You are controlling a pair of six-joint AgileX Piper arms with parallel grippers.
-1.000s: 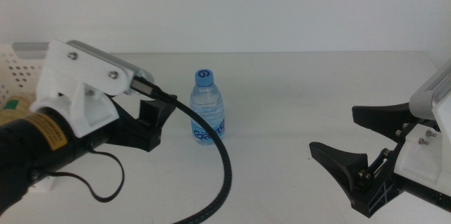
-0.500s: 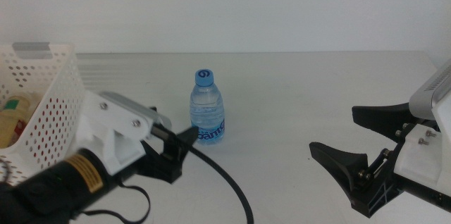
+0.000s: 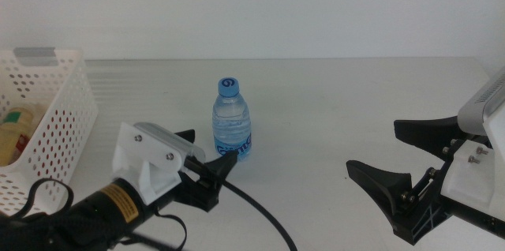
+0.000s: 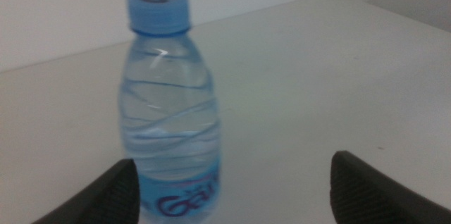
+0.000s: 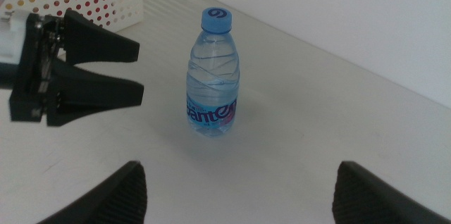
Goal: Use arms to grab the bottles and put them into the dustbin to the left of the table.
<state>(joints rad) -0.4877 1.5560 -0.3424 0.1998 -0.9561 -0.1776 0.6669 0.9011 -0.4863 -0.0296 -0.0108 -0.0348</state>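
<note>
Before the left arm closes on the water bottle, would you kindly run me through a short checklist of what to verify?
1. Water bottle upright on the table, blue cap on: ok.
2. Left gripper jaws open: ok.
3. Bottle centred between the left jaws: not ok; in the left wrist view it sits close to one jaw, and the gripper is short of it.
4. Right gripper clear of the bottle: ok; it waits open at the table's right side.
5. Dustbin has room: cannot tell; a yellow bottle already lies inside and part of the bin is out of view.
</note>
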